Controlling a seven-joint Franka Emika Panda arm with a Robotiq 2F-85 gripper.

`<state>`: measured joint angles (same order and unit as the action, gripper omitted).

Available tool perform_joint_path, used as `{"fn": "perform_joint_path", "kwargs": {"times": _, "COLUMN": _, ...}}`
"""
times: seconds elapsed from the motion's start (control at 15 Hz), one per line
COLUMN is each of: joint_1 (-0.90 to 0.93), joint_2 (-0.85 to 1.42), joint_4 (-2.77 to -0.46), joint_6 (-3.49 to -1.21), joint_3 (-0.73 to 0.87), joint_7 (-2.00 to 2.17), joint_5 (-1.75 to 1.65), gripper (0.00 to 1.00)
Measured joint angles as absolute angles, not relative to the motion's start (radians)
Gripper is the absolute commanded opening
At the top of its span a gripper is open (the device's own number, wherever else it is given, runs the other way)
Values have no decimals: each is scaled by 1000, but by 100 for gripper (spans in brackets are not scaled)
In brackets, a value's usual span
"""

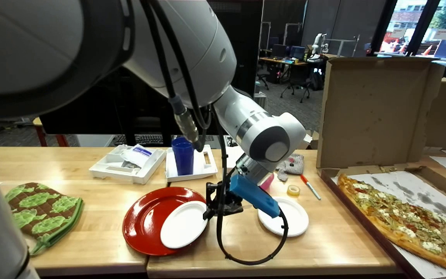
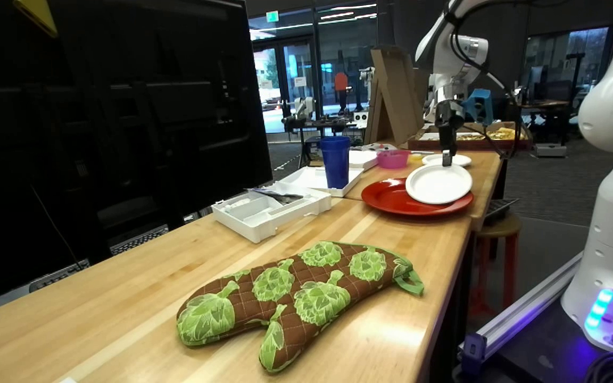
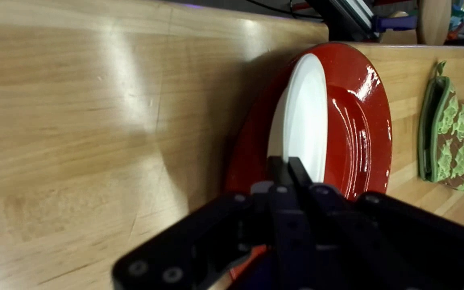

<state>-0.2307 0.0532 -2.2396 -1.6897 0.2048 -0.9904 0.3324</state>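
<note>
Claw [image 3: 285, 162] pinched on the rim of the white plate [image 2: 439, 184]; wrist view shows the rim running in between its tips, at about 6 o'clock on the plate. White plate tilted, over the red plate [image 1: 141, 221], toward 3 o'clock of its centre in an exterior view. Whether its lower edge touches the red plate or hangs just above: cannot tell.

Same view, red plate as hub: mitt [image 1: 46, 212] at 9, packet [image 1: 137, 154] in a tray [image 1: 138, 179] at 11, cup [image 1: 183, 157] near 12, spare plate [image 1: 295, 217] at 3, pizza [image 1: 409, 223] in its box [image 1: 378, 110] farther out at 3.

Risks, as judged. Pinch takes only a small bit of rim, so the white plate could pivot or slip out if its low side catches. Looks thin and light; a harder squeeze may buckle the rim. Low side pressed down could shove the red plate, which lies close to the bench [image 1: 103, 240] edge at 6 o'clock; a push that way might tip it off. Cable [image 1: 248, 264] hangs in a low loop below the arm [image 1: 203, 50], by the spare plate; a sideways swing could snag it there.

Writing: packet bears purple-and-white print, too small to read. Window signs [image 1: 443, 34] too blurred. Nothing legible on cup, mitt or box; no brand made out on the arm.
</note>
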Motion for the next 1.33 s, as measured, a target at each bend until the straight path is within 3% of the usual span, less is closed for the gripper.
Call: {"fn": "perform_joint_path", "kwargs": {"times": 1.33, "joint_1": -142, "joint_2": 26, "joint_4": -2211, "joint_6": -1690, "joint_3": 117, "joint_7": -990, "joint_5": 315, "gripper": 1}}
